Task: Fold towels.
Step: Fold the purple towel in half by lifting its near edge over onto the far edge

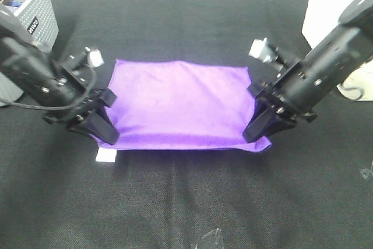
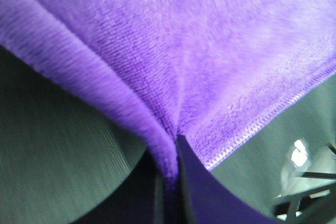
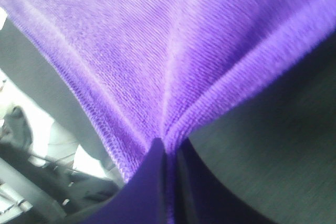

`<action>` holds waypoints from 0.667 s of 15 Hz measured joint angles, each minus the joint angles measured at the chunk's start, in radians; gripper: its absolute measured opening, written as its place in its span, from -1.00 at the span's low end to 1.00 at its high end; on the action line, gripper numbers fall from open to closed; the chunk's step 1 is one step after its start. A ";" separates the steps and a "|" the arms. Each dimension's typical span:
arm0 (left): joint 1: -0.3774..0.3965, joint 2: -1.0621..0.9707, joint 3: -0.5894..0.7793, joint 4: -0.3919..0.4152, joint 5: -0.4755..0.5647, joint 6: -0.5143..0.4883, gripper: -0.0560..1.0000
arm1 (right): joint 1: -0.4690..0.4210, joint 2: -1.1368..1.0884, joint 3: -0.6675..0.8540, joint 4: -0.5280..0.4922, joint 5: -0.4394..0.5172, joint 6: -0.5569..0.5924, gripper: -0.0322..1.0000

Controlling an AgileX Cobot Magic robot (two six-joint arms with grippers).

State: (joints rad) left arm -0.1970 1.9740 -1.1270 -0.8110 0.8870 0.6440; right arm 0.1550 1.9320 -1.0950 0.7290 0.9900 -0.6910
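Observation:
The purple towel (image 1: 180,104) lies spread on the black table, its far edge flat and its near edge lifted. My left gripper (image 1: 104,131) is shut on the towel's near left corner; a white tag (image 1: 106,155) hangs just below it. My right gripper (image 1: 256,132) is shut on the near right corner. In the left wrist view the towel (image 2: 199,51) runs pinched into the closed fingers (image 2: 191,182). In the right wrist view the towel (image 3: 168,40) is pinched the same way between the fingers (image 3: 152,182).
A grey perforated basket (image 1: 29,10) stands at the far left corner. A white container (image 1: 329,4) stands at the far right. A cable (image 1: 35,107) trails from the left arm. Black table (image 1: 186,202) stretches in front of the towel.

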 joint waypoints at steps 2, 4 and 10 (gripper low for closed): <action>0.000 -0.074 0.021 -0.014 -0.008 0.000 -0.89 | 0.001 -0.056 -0.010 -0.001 0.009 0.025 -0.93; 0.000 -0.077 -0.024 -0.038 -0.034 0.000 -0.89 | 0.001 -0.057 -0.068 -0.003 -0.035 0.039 -0.93; 0.000 0.162 -0.373 -0.061 -0.107 -0.017 -0.89 | -0.008 0.237 -0.523 -0.026 -0.047 0.111 -0.93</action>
State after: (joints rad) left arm -0.1970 2.1360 -1.5000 -0.8720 0.7800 0.6270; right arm 0.1470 2.1690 -1.6180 0.7030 0.9430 -0.5800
